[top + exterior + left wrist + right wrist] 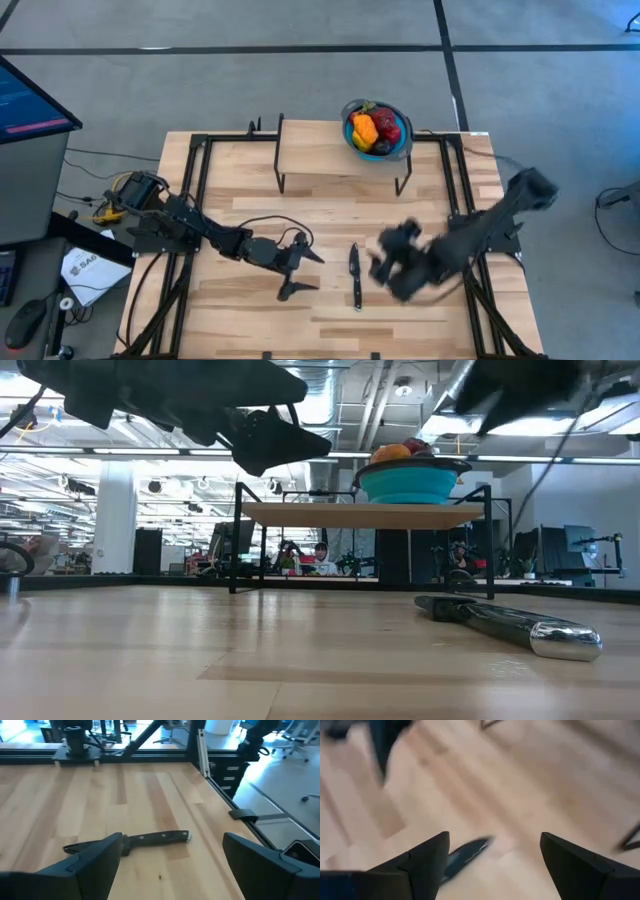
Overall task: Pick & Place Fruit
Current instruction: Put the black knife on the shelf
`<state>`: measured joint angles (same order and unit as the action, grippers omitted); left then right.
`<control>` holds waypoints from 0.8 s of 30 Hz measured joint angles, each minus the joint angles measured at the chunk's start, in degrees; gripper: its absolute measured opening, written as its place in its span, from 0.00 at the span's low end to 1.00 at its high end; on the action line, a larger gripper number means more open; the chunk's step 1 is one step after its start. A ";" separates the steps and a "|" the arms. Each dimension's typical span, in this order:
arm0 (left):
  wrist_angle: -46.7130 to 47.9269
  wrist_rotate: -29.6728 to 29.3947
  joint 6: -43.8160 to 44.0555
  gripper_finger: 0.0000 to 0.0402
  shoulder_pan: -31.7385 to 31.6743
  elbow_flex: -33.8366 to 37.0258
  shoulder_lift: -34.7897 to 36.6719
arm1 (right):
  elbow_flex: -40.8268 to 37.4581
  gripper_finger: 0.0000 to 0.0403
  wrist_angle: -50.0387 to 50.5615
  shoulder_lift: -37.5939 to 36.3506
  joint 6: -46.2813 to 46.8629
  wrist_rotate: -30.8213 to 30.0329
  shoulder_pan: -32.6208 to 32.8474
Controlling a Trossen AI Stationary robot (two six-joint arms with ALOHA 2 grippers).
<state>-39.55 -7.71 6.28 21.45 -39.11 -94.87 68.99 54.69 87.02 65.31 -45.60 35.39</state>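
The fruit [376, 128], yellow, orange, red and dark pieces, lies piled in the blue bowl [404, 145] on a small raised wooden shelf [320, 160] at the table's far edge; the low view shows the fruit [402, 451] above the bowl's rim [415, 468]. My left gripper [312, 272] hovers open over the table's middle, left of the knife [355, 275]. My right gripper [372, 266] is open just right of the knife, above the table. In the right wrist view the knife [465, 854] shows between my open fingers.
The black-handled knife [510, 624] lies flat on the wood, its length running near to far. A black metal frame [200, 160] borders the table. The shelf stands on thin black legs [279, 170]. Bare wood spreads around both grippers.
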 joint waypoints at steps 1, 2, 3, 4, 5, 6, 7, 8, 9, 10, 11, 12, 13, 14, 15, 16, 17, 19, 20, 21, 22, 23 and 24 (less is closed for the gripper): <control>0.00 -0.38 0.00 0.84 0.00 0.00 0.00 | 0.00 0.76 -1.56 2.98 2.69 0.08 1.59; 0.00 -0.89 0.00 0.84 0.00 0.00 0.00 | 0.08 0.76 -3.54 6.04 4.94 0.50 3.01; 0.00 -1.14 0.00 0.84 0.00 0.00 0.00 | 0.53 0.76 -4.70 8.95 6.95 0.96 4.31; 0.02 -1.48 0.00 0.84 0.00 0.00 0.00 | 1.43 0.76 -5.50 12.03 9.02 1.27 5.43; 0.02 -1.55 0.00 0.84 -0.01 0.00 0.00 | 2.58 0.76 -6.02 14.87 11.36 1.60 6.35; 0.00 -1.59 0.00 0.84 -0.02 0.00 0.00 | 3.80 0.76 -5.99 17.39 13.73 1.95 7.14; 0.01 -1.59 0.00 0.84 -0.02 0.00 0.00 | 4.96 0.76 -5.54 19.68 15.92 2.39 7.76; 0.02 -1.59 0.00 0.84 -0.02 0.00 0.00 | 6.21 0.76 -5.32 21.89 17.65 2.58 8.23; 0.01 -1.60 0.00 0.84 -0.02 0.00 0.00 | 7.53 0.76 -5.55 23.99 19.10 2.62 8.60; 0.00 -1.59 0.00 0.84 -0.02 0.00 0.00 | 8.75 0.76 -5.62 25.98 19.83 2.76 8.79; 0.00 -1.65 0.00 0.84 -0.02 0.00 0.00 | 9.86 0.76 -5.42 27.73 20.00 2.92 8.92; 0.00 -1.76 0.00 0.84 -0.02 0.00 0.00 | 11.10 0.76 -5.46 29.59 20.01 3.36 8.89; -0.02 -1.83 0.00 0.84 -0.02 0.00 0.00 | 12.11 0.75 -5.62 31.19 19.92 3.76 8.82; -0.04 -1.83 0.00 0.84 -0.02 0.00 0.00 | 13.05 0.75 -5.49 32.72 19.93 4.17 8.72; -0.04 -1.83 0.01 0.84 -0.02 0.00 0.00 | 13.92 0.74 -5.44 34.13 19.93 4.80 8.47; -0.02 -1.83 0.09 0.84 -0.02 0.00 0.00 | 14.58 0.73 -5.56 35.43 19.94 5.45 8.21; -0.02 -1.83 0.11 0.84 -0.02 0.00 0.00 | 15.05 0.72 -5.46 36.49 20.21 6.34 7.95; 0.02 -1.81 0.15 0.84 -0.02 0.00 0.00 | 15.19 0.69 -5.23 38.05 21.93 7.77 7.39; 0.04 -1.81 0.29 0.84 -0.02 0.00 0.00 | 15.17 0.68 -5.21 38.61 22.98 8.23 7.23; 0.07 -1.81 0.43 0.84 -0.02 0.00 0.00 | 15.11 0.66 -5.23 38.77 23.90 8.61 7.17; 0.07 -1.80 0.73 0.84 -0.02 0.00 0.00 | 14.90 0.64 -5.27 38.92 24.98 8.70 7.18; 0.21 -1.79 1.36 0.84 -0.02 0.00 0.00 | 14.60 0.62 -5.40 39.19 25.91 8.66 7.22; 0.57 -1.78 1.60 0.84 -0.02 0.00 0.00 | 14.41 0.59 -5.44 39.34 26.85 8.70 7.26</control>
<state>-38.98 -9.49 7.88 21.43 -39.11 -94.87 83.41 49.25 126.37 92.16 -36.90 42.66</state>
